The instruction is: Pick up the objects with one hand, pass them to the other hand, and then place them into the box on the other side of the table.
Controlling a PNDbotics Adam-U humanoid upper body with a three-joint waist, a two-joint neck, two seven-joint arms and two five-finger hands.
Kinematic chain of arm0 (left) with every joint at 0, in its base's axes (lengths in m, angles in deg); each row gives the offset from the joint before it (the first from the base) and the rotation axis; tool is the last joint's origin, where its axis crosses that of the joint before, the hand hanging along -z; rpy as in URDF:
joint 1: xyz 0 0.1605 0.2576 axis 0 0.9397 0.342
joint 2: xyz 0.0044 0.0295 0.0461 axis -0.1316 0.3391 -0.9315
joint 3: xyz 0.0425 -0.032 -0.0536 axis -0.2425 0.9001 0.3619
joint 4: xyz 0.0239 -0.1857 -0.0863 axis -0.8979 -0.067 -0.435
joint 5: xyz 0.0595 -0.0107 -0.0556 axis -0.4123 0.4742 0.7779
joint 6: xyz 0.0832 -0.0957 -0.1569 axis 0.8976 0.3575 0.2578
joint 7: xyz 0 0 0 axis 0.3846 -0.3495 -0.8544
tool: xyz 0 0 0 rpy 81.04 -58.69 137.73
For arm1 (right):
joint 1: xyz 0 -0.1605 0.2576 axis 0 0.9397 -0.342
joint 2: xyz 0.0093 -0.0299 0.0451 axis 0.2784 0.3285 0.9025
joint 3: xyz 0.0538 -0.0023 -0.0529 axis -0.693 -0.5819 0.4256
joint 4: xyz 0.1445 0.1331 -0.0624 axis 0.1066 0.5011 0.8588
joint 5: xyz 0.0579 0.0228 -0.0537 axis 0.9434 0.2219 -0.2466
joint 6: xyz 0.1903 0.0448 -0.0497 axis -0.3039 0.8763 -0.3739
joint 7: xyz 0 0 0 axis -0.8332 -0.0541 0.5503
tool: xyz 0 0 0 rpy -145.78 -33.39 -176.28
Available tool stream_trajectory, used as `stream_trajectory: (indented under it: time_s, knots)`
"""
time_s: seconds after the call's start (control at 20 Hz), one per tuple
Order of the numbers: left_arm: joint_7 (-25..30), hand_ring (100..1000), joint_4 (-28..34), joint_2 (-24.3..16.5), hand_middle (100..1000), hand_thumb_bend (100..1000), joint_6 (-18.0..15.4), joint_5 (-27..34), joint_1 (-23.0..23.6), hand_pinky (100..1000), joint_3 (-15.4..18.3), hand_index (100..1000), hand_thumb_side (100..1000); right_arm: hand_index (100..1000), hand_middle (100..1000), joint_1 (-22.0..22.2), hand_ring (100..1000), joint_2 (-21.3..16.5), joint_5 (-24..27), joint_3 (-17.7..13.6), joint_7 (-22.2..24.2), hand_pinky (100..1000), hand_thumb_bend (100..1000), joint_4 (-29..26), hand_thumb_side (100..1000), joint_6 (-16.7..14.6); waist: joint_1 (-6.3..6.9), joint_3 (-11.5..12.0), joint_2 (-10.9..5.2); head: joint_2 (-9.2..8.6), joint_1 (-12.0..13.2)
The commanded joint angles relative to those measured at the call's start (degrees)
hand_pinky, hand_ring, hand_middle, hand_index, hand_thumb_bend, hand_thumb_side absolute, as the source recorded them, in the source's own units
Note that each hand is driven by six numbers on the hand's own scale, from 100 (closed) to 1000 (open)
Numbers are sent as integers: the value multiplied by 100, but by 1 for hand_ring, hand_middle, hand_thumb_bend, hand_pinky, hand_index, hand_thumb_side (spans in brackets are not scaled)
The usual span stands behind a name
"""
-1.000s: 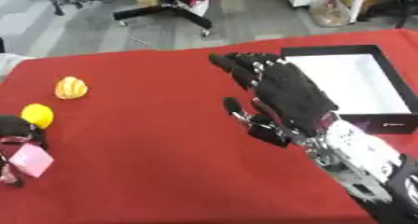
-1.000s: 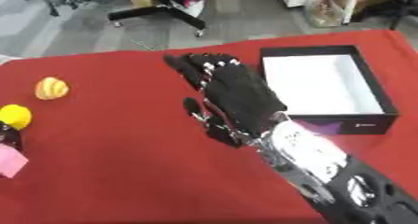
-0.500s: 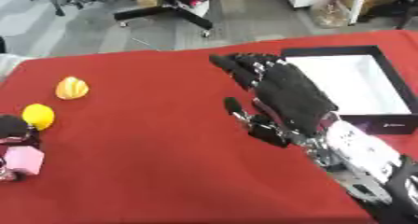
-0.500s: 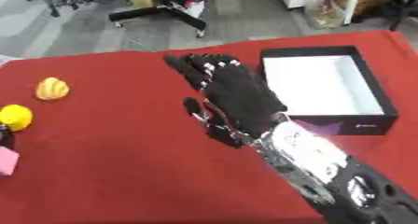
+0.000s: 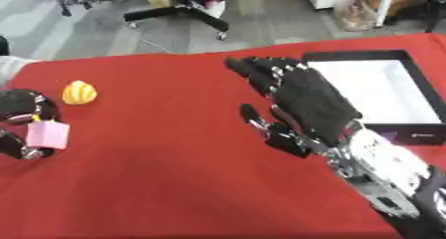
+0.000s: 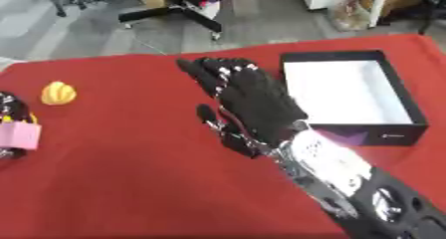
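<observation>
At the table's left edge my left hand is curled round a pink block and holds it just above the red cloth. A sliver of a yellow ball shows behind that hand. A yellow-orange ridged object lies on the cloth a little further back. My right hand hovers over the middle of the table, open, fingers straight and pointing to the far left, holding nothing. The black box with a white inside stands at the right, beside that hand, and nothing shows inside it.
The red table ends at its far edge against grey floor. An office chair base and some clutter stand beyond it. My right forearm crosses the near right part of the table.
My left hand has raised the pink block and carried it slightly right, now covering most of the yellow ball. The right hand has stayed in place.
</observation>
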Motion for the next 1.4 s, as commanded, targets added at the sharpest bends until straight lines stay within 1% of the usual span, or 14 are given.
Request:
stream_trajectory:
  time_s: [0.05,0.15,0.25,0.35,0.4,0.55,0.7,0.8,1.0,1.2,1.4]
  knots:
    - [1379,488,687,187,424,100,2,1981,-34,717,204,503,246,976,792,-92,727,0,-52,-48,-7,646,160,-53,100,1,-19,4,-71,-16,24]
    - [2555,487,858,402,422,100,2,3311,-13,712,347,498,252,975,793,-103,725,2,-57,-40,-9,649,167,-53,100,-8,-36,13,-63,-16,23]
    - [3581,490,869,635,425,100,8,4419,-20,709,474,497,263,975,794,-121,720,7,-63,-35,-11,653,176,-53,100,-23,-56,21,-53,-16,25]
    - [4427,492,816,860,429,100,181,5309,-81,707,508,500,268,975,797,-141,716,12,-75,-32,-6,659,187,-53,100,-46,-75,27,-45,-16,22]
    - [4661,493,808,960,430,100,321,5626,-118,707,459,500,270,975,798,-154,713,12,-83,-31,-2,663,194,-53,100,-61,-82,27,-41,-16,22]
    - [4862,498,844,1307,434,100,750,6134,-197,706,205,502,285,974,805,-208,702,9,-115,-35,24,679,221,-53,100,-128,-107,31,-27,-16,26]
    - [4884,506,853,1608,442,100,1186,6432,-273,708,0,508,295,972,814,-267,693,-7,-136,-34,44,692,244,-53,100,-199,-123,33,-11,-16,24]
    - [4887,509,838,1750,447,100,1395,6568,-340,709,-130,513,296,972,815,-305,691,-21,-146,-37,52,695,250,-53,100,-240,-128,34,-2,-16,25]
    - [4887,516,829,2022,453,100,1706,6823,-462,713,-377,518,307,966,816,-385,681,-54,-134,-31,78,709,271,-53,100,-328,-134,40,17,-16,17]
    - [4887,518,828,2270,454,100,1954,6965,-550,714,-612,519,312,963,817,-432,680,-65,-111,-28,93,712,271,-53,100,-374,-141,41,32,-16,15]
    - [4887,519,946,2500,455,100,2171,7102,-597,715,-744,520,324,968,816,-440,688,-53,-89,0,73,704,262,-53,100,-363,-149,30,45,-16,12]
